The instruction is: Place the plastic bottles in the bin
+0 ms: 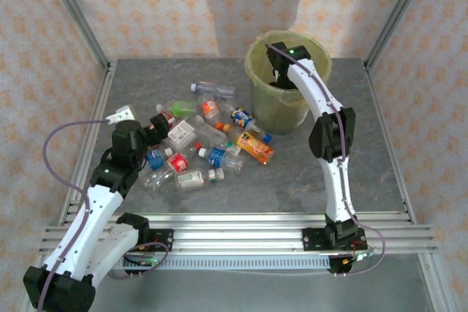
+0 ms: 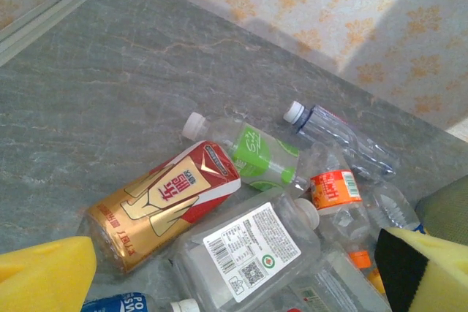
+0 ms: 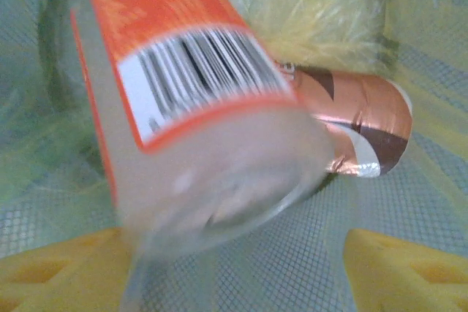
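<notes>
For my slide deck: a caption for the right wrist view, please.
Right gripper inside the bag-lined bin, a blurred orange-labelled bottle between its yellow fingers.

- White-shelled left arm with black joints; a thin lilac cable loops beside it.
- White right arm with a black elbow and a lilac cable along it.
- Small green light on its wrist.
- Yellow wedge-shaped fingers, one faced with a black pad.

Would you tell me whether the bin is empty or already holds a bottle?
Not empty: a copper-labelled bottle lies on the lined bottom of the bin.
</notes>
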`<state>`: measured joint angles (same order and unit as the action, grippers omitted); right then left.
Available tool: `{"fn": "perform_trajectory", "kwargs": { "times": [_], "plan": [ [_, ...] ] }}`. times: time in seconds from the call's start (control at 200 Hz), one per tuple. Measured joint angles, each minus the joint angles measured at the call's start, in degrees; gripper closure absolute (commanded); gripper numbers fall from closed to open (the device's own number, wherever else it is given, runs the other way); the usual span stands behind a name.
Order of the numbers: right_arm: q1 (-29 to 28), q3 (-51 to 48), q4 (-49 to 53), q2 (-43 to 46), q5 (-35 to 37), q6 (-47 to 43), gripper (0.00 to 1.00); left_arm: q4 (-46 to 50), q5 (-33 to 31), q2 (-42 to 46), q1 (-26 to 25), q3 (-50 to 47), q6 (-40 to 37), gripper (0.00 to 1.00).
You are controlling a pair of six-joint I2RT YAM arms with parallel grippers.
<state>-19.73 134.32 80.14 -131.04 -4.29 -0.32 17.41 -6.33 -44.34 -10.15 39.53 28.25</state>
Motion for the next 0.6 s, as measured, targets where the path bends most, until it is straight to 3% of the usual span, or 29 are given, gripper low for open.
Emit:
{"fn": "perform_trajectory", "kwargs": {
  "times": [0.21, 0.475, 0.565, 0.601],
  "plan": [
    [-0.1, 9.4, 0.0, -1.2, 0.7, 0.5, 0.22, 2.0, 0.1, -0.1, 0.0, 1.4, 0.0, 0.00],
    [-0.6, 13.4, -0.1, 0.3, 2.9, 1.6, 0.18, 14.8, -3.7, -8.1, 0.0, 12.0, 1.4, 0.00],
    [-1.5, 12.3, -0.9, 3.3, 3.9, 1.9, 0.13, 19.8, -5.8, -11.4, 0.3, 13.9, 3.6, 0.00],
    [-1.9, 11.6, -1.4, 4.9, 4.4, 2.1, 0.06, 21.4, -5.9, -12.3, 0.8, 14.1, 4.4, 0.00]
  ]
}}
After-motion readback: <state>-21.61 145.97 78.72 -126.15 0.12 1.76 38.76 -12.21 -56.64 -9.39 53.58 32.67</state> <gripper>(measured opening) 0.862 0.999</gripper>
